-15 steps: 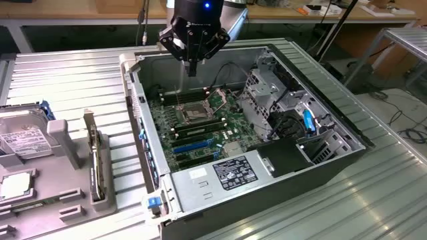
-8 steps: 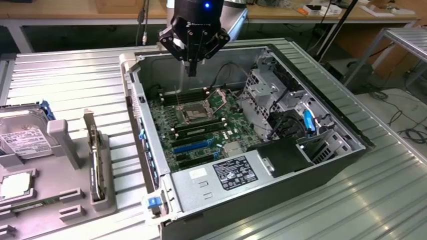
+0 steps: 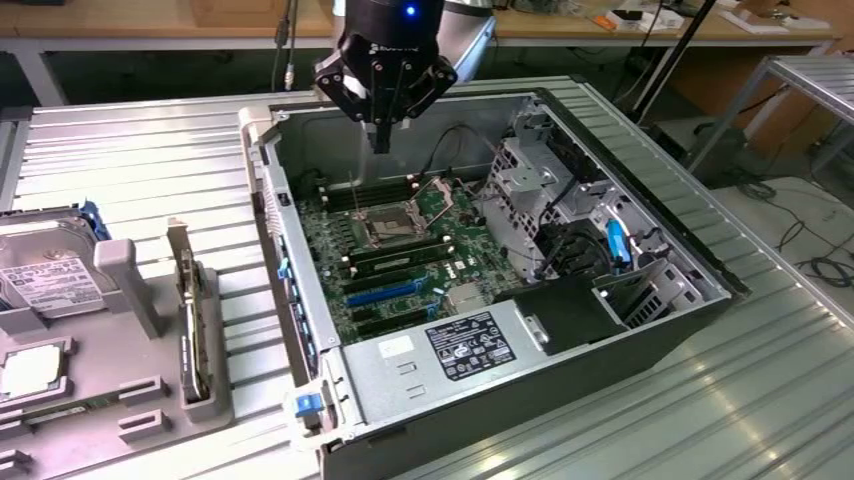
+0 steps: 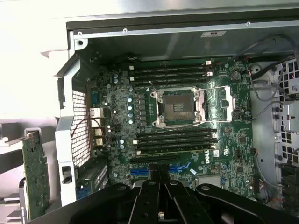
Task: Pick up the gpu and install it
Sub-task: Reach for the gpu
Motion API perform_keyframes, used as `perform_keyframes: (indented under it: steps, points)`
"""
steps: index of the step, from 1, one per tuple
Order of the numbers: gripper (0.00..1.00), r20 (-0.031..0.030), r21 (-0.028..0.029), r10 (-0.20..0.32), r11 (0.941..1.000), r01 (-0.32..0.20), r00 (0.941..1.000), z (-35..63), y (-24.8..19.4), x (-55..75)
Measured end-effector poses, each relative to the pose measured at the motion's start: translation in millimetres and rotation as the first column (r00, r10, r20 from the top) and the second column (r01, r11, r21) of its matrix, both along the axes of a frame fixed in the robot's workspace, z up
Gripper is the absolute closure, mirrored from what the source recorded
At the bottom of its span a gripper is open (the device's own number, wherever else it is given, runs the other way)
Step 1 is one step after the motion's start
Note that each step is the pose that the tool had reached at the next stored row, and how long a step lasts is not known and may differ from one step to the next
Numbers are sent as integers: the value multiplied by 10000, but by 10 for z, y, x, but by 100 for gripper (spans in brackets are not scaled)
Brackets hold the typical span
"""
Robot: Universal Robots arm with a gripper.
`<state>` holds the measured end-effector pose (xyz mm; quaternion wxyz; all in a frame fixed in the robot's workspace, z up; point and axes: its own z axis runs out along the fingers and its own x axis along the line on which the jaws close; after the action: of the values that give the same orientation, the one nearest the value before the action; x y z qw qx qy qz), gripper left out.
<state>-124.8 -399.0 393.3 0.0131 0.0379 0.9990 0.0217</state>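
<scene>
The gpu (image 3: 195, 330) stands on edge in a slot of the grey holder (image 3: 134, 400) at the exterior view's left, outside the computer case. Its green board (image 4: 35, 179) also appears in the wrist view, beside the case's rear wall. My gripper (image 3: 380, 140) hangs over the far end of the open case (image 3: 441, 250), above the motherboard (image 4: 187, 121), well away from the gpu. Its fingers are shut together with nothing between them, and its black body (image 4: 161, 196) crosses the wrist view near the blue card slots (image 4: 140, 171).
A silver hard drive (image 3: 47, 275) and a processor chip (image 3: 27, 372) rest on the grey holder. Inside the case are the power supply (image 3: 461, 345), a metal drive cage (image 3: 534, 190) and loose cables (image 3: 574, 250). Everything sits on a ribbed metal table (image 3: 747, 400).
</scene>
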Motion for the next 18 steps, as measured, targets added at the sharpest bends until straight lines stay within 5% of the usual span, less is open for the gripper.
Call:
perform_keyframes:
  steps: [18]
  points:
    - [89, -1, 0, 3, 10000, -3, 10000, 0, 1, -167]
